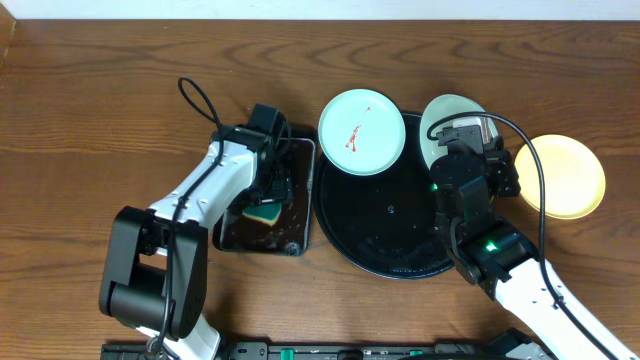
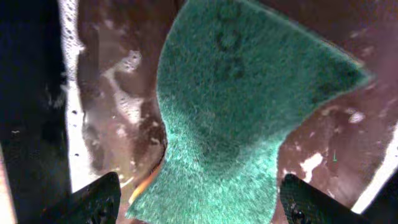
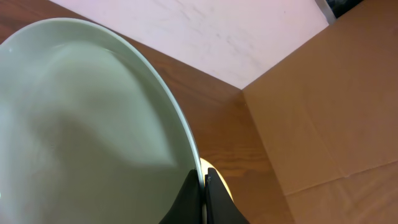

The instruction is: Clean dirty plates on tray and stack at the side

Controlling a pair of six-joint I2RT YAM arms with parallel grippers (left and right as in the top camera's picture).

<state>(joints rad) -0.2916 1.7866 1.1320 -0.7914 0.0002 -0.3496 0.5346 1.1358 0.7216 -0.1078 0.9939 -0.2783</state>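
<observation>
A pale blue plate (image 1: 362, 132) with red smears rests on the far left rim of the round black tray (image 1: 385, 215). My right gripper (image 1: 462, 140) holds a second pale plate (image 1: 447, 115) tilted over the tray's right rim. In the right wrist view this gripper (image 3: 203, 186) is shut on the rim of that plate (image 3: 81, 124), whose face shows no smears. A yellow plate (image 1: 567, 177) lies on the table at the right. My left gripper (image 2: 202, 205) stands open over the green sponge (image 2: 236, 112), one finger on each side.
The sponge (image 1: 265, 212) lies in a small rectangular black tray (image 1: 303, 190) with soapy water, left of the round tray. A brown cardboard box (image 3: 323, 112) stands beyond the table's right end. Bare wood table (image 1: 100, 100) spreads to the left.
</observation>
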